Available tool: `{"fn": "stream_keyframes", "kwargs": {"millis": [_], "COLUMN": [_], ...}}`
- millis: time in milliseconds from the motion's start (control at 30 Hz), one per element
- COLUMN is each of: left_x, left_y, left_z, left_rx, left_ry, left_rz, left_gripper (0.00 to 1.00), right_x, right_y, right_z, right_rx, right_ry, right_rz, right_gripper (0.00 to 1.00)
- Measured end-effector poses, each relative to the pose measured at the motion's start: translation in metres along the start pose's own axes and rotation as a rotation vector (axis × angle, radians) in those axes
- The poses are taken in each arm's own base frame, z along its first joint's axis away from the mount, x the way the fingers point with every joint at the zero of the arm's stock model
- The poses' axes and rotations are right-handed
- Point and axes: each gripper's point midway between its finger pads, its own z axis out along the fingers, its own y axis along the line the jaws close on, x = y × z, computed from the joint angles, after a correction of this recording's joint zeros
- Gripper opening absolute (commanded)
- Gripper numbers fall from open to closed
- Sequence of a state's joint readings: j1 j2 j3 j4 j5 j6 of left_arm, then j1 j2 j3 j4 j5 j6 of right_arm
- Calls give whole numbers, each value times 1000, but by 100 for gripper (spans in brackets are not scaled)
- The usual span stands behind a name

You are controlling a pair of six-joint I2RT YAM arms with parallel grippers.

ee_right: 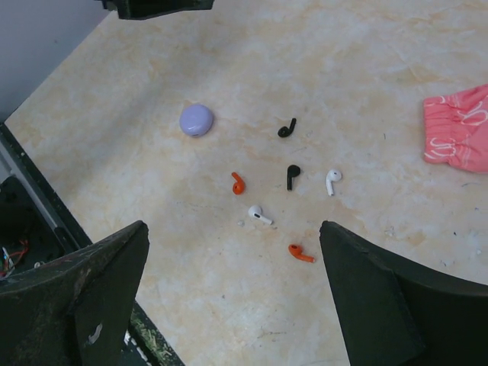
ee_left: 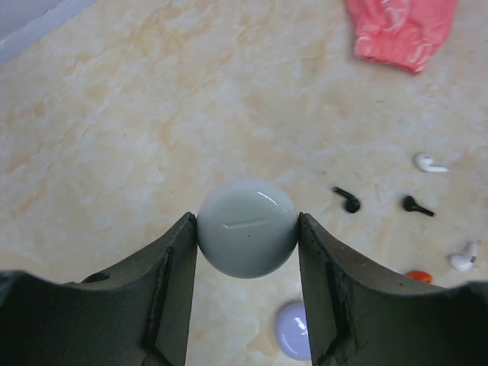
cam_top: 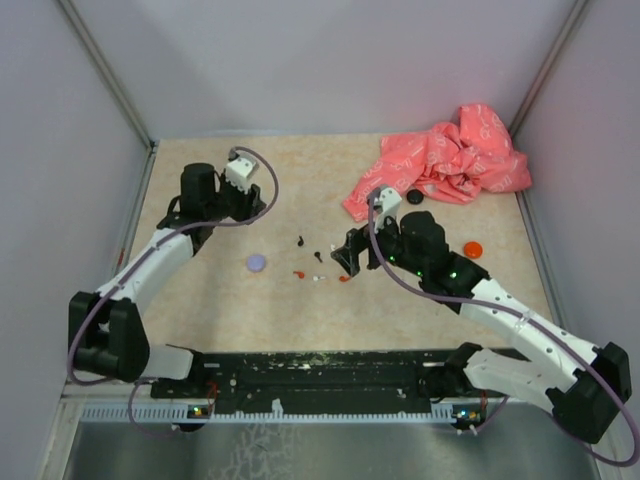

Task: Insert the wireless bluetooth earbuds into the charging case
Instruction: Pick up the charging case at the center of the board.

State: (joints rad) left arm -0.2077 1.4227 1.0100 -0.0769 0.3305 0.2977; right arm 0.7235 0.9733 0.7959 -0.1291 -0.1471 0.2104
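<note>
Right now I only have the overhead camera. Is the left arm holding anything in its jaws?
Observer: Yes. The left wrist camera shows a pale round case pinched between the left jaws.
Operator: What are those specks in the middle, and how many are there?
Observer: Six earbuds in the right wrist camera: two black, two white, two orange.
Operator: And the right jaws?
Observer: Wide open, with nothing between them.
</note>
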Motion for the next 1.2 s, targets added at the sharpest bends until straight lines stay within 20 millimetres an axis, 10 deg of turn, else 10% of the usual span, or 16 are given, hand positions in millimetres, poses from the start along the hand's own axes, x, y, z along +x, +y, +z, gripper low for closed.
{"fn": "stream_keyframes", "kwargs": {"millis": [767, 1200], "left_x": [-29, -48], "left_y": [-191, -222], "left_z": [-56, -73], "left_rx": [306, 327], "left_ry": [-480, -622], "left_rz": [122, 252], "left_gripper": [19, 20], "right_x": [-31, -26], "right_y": [14, 28], "right_z": [-3, 21], "right_rx": [-39, -99], "right_ry": [-7, 94], "right_rz": [19, 120], "right_gripper": [86, 69]}}
